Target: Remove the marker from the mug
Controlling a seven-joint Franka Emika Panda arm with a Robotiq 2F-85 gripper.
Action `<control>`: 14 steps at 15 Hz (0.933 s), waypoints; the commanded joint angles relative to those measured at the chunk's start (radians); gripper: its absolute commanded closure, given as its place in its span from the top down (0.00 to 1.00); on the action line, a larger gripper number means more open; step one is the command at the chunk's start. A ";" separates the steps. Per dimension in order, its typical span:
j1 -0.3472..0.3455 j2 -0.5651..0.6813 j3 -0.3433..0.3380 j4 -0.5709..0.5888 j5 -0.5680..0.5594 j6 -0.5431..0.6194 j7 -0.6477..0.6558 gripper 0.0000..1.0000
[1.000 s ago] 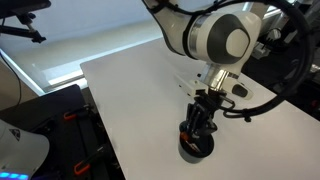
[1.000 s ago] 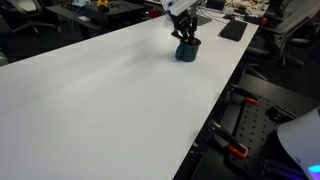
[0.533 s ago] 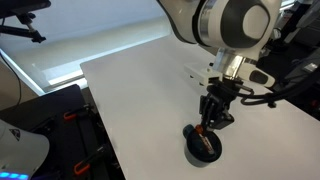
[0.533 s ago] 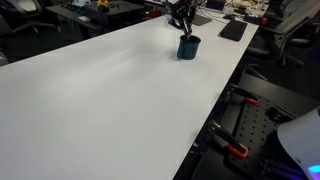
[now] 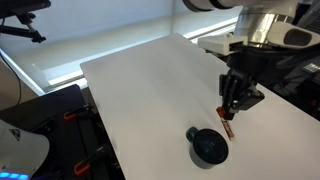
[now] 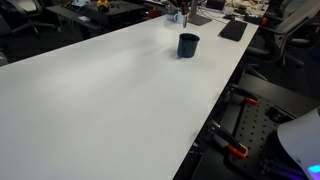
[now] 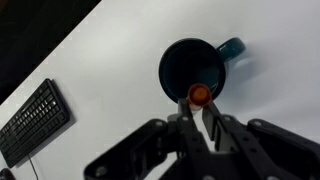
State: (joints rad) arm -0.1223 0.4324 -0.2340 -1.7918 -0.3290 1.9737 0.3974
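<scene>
White tabletop (image 5: 140, 90) spreads wide around the mug (image 5: 209, 146); above its rim the pincer (image 5: 231, 110) hangs clamped on the marker (image 5: 229, 128).

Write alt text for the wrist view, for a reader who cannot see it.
The gripper holds the red-tipped marker clear of the dark mug below, which stands on a white table. A black keyboard lies at lower left.

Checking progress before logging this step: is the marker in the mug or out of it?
Out. The gripper holds the marker in the air above the mug, clear of its rim in both exterior views.
</scene>
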 commanded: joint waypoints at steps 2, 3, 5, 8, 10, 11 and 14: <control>0.011 -0.065 0.002 -0.001 0.018 -0.027 0.019 0.05; 0.012 -0.071 0.008 -0.004 0.022 -0.030 0.007 0.05; 0.016 -0.077 0.024 -0.012 0.031 -0.034 -0.012 0.05; 0.035 -0.086 0.057 -0.043 0.044 -0.047 -0.046 0.05; 0.054 -0.095 0.081 -0.078 0.045 -0.049 -0.073 0.05; 0.063 -0.099 0.092 -0.095 0.041 -0.048 -0.086 0.05; 0.091 -0.099 0.112 -0.134 0.031 -0.044 -0.090 0.05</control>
State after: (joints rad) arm -0.0538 0.3759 -0.1334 -1.8630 -0.2937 1.9422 0.3347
